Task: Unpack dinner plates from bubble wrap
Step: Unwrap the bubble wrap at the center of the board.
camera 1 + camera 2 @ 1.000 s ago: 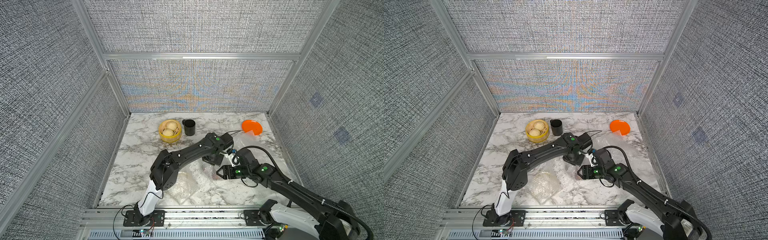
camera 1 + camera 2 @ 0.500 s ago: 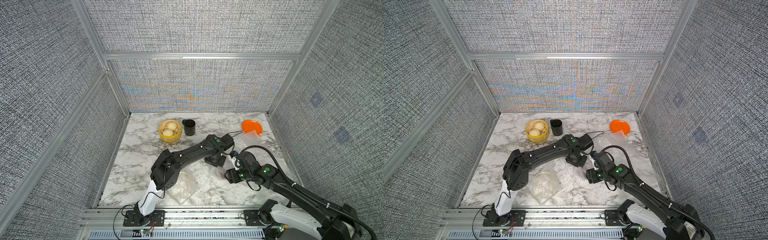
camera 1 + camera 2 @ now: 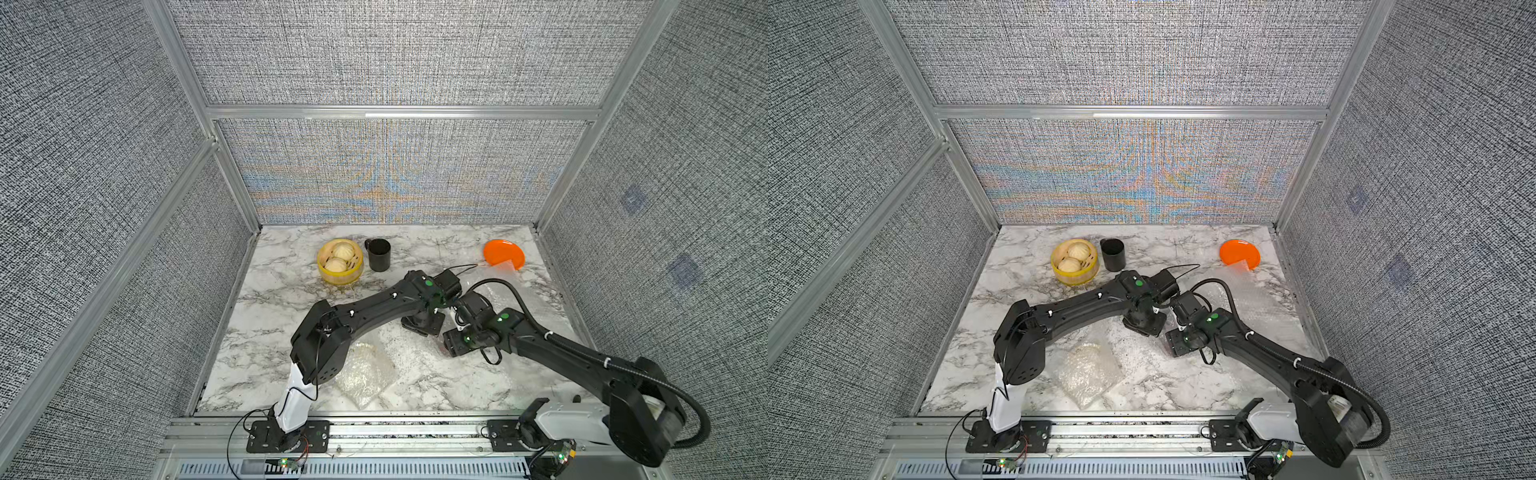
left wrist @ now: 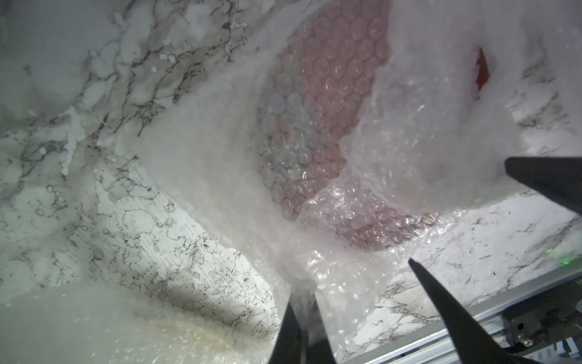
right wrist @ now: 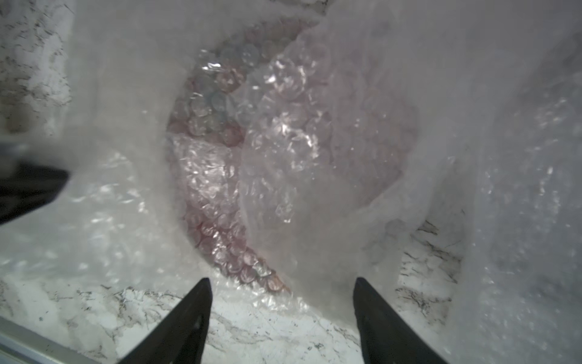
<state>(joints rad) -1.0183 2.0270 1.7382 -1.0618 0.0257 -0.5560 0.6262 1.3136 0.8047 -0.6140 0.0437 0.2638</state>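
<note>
A dark red plate (image 4: 324, 104) lies on the marble under loose bubble wrap (image 4: 409, 132) in the left wrist view, and it shows again in the right wrist view as the red plate (image 5: 217, 233) beneath wrap (image 5: 315, 141). My left gripper (image 4: 300, 302) is shut on a pinched fold of that wrap. My right gripper (image 5: 282, 280) stands open just above the wrap's edge, nothing between its fingers. A bare orange plate (image 3: 503, 253) (image 3: 1240, 252) sits at the back right in both top views. A second wrapped bundle (image 3: 365, 372) (image 3: 1090, 372) lies at the front centre.
A yellow steamer basket with buns (image 3: 340, 262) and a black cup (image 3: 379, 254) stand at the back centre. A spread sheet of bubble wrap (image 3: 515, 299) covers the right side and touches the orange plate. Both arms cross over the table's middle. A metal rail (image 3: 374, 428) runs along the front.
The right wrist has shifted a little to the right and come down, turning as it went. The left gripper has stayed shut on the wrap, its wrist drifting slightly toward the front.
</note>
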